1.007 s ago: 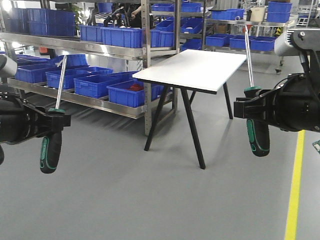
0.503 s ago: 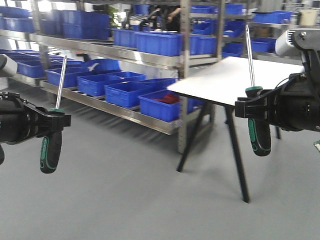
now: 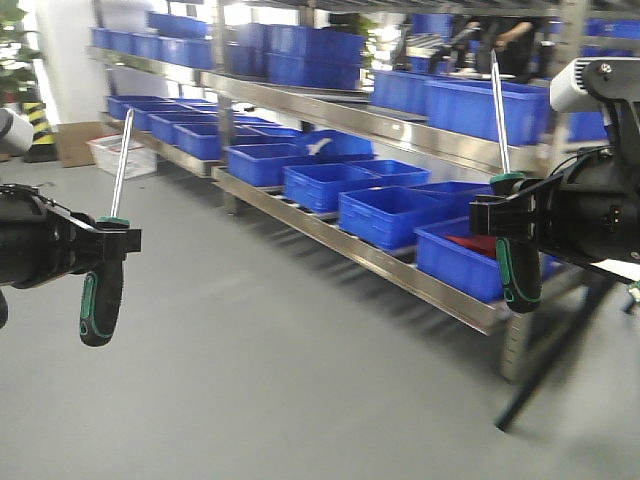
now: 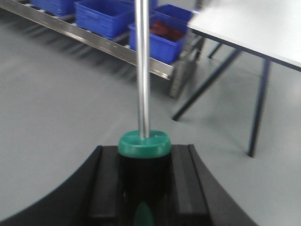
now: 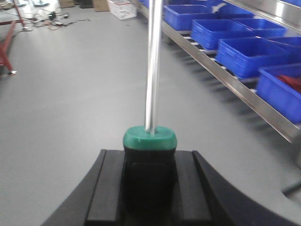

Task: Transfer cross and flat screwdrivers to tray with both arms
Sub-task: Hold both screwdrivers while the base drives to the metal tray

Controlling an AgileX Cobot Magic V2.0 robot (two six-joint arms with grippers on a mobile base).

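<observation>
My left gripper (image 3: 108,237) is shut on a screwdriver (image 3: 102,300) with a green and black handle, its steel shaft pointing up. In the left wrist view the handle (image 4: 144,162) sits clamped between the black fingers (image 4: 106,181). My right gripper (image 3: 510,212) is shut on a second green and black screwdriver (image 3: 520,275), shaft up. In the right wrist view its handle (image 5: 149,155) sits between the fingers (image 5: 110,188). Both are held in the air above the grey floor. I cannot tell which tip is cross or flat. No tray is in view.
Steel shelving (image 3: 400,265) with several blue bins (image 3: 395,210) runs from the far left to the right. A white table (image 4: 254,23) on black legs shows in the left wrist view. A black leg (image 3: 545,375) stands at the right. A white crate (image 3: 120,155) sits far left.
The whole scene has swung right across the front view: the white table has left it and the shelves now fill it. Both grippers keep their screwdrivers in the same pose.
</observation>
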